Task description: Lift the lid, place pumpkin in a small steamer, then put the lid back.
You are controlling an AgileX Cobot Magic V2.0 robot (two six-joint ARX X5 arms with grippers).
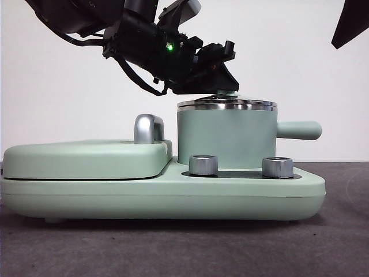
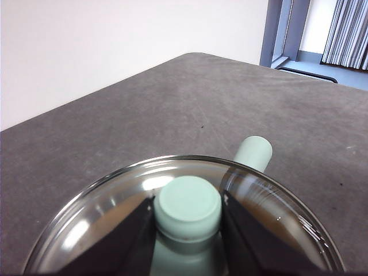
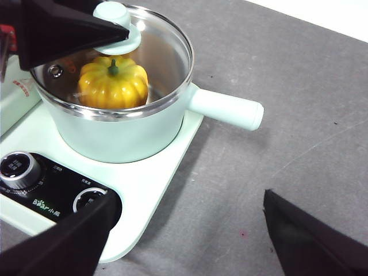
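- The small steamer (image 1: 226, 138) is a smooth mint-green cylinder with a bright steel rim; a stubby rounded handle (image 1: 298, 130) of the same green sticks out of its side
- It stands on a wide, flat mint-green cooker base (image 1: 173, 193) with rounded corners; beside the steamer on that base lies a low rectangular mint-green cover (image 1: 86, 158) with a shiny metal loop handle (image 1: 149, 128)
- Two ribbed silver dials (image 1: 203, 165) sit in a glossy black panel on the base, just in front of the steamer
- The lid (image 3: 164, 54) is a round clear glass disc with a polished steel edge and a small mint-green knob (image 2: 188, 208) at its middle; it lies on the steamer's rim, closing the pot
- The pumpkin (image 3: 113, 86) is glossy, yellow-orange and ribbed, with a short green stem; it sits inside the steamer, seen through the glass, directly under the knob
- The left gripper (image 1: 222, 69) hangs right above the steamer, its two black jaws parting from opposite sides of the knob, so the lid lies immediately beneath it
- The right gripper (image 3: 184, 236) waits off to the handle side of the steamer, above the dark grey felt-like tabletop (image 3: 299, 86); its jaws stand wide apart with nothing between them
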